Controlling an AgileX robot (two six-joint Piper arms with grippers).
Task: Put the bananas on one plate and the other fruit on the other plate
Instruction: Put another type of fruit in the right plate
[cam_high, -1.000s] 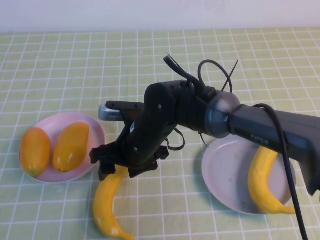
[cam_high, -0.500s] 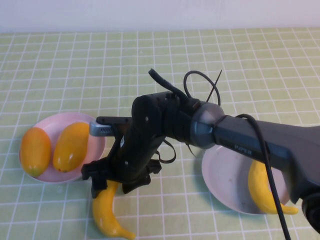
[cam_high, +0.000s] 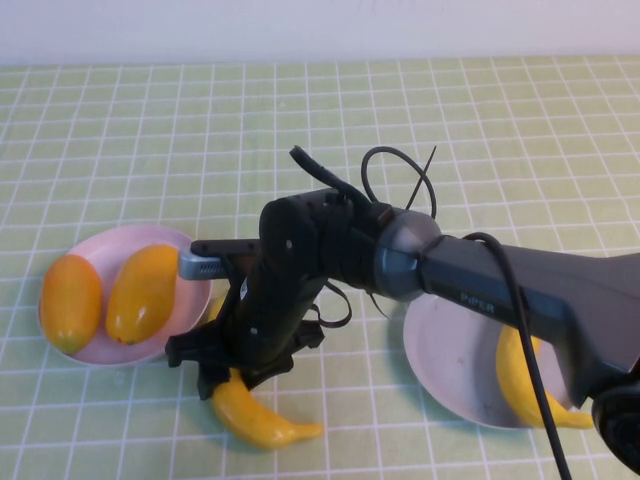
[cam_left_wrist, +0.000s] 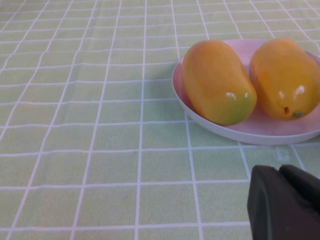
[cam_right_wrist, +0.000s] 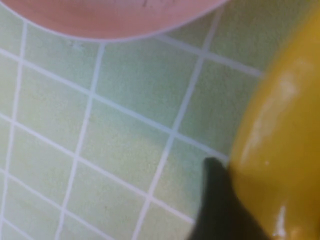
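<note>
A long curved glossy yellow banana (cam_high: 255, 414), lying on the green checked tablecloth (cam_high: 120, 130) just beside the pale pink plate (cam_high: 187, 262) with two plump orange-yellow fruits (cam_high: 70, 300), is clamped by the right gripper (cam_high: 222, 375), the second banana (cam_high: 520, 385) is laid on the grey-blue plate (cam_high: 445, 350), and the left gripper (cam_left_wrist: 285, 205), held near the pink plate, is kept closed and empty.

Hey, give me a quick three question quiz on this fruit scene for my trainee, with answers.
1. True or false: both mangoes lie on the pink plate.
2. The right-hand banana lies on: A pink plate, B grey plate, C neither?
3. Fill in: the left gripper sits shut near the pink plate; the right gripper, at the loose banana, is nearer the ____ plate.
Key: 1 true; 2 B; 3 pink.
</note>
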